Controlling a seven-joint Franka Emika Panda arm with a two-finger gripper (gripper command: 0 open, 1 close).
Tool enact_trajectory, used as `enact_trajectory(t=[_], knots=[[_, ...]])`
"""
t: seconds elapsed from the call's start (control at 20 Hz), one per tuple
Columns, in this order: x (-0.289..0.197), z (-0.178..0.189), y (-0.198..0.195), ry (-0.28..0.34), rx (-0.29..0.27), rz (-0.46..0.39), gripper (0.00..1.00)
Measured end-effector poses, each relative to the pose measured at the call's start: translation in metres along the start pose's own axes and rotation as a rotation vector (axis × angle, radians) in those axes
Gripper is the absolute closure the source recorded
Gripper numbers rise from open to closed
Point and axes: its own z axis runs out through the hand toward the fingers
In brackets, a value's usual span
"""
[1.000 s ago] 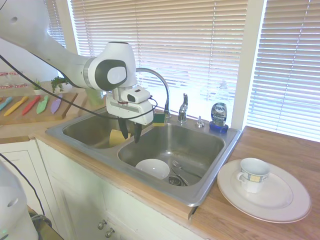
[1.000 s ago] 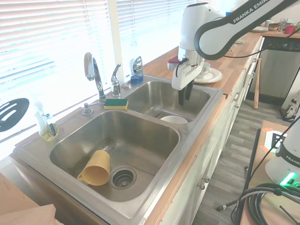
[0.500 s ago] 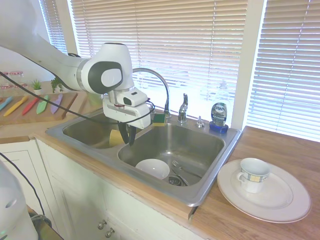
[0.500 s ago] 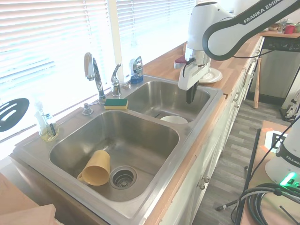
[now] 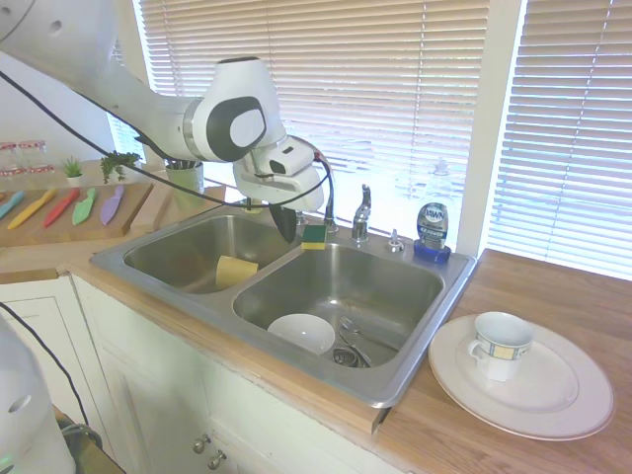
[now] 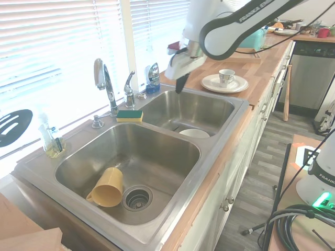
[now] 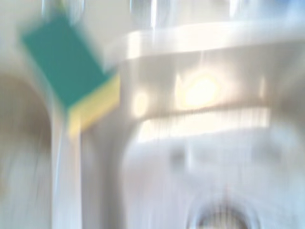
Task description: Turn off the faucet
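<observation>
**Gripper up from the basin, closing on the faucet**

In the last second the gripper (image 6: 179,85) has risen out of the right basin and swung toward the back rim. Its fingers sit close together, holding nothing. Just beyond lie the sponge (image 5: 314,235) and the faucet (image 6: 104,78), whose lever (image 6: 129,83) stands upright behind the divider. The lever is probably rigid, slick chrome: better pushed near its tip than pinched.

"FRANKA" reads partly on the robot arm (image 6: 246,15); other labels are illegible.
</observation>
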Motion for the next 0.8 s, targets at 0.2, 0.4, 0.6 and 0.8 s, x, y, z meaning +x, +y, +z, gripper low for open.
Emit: enact_trajectory(t=[0.2,0.4,0.6,0.8], knots=[[0.04,0.015,-0.054,0.097,0.027,0.037,1.0],[0.07,0.015,-0.1,0.134,0.074,0.043,1.0],[0.09,0.011,-0.13,0.164,0.09,0.056,1.0],[0.109,0.013,-0.151,0.18,0.085,0.075,1.0]])
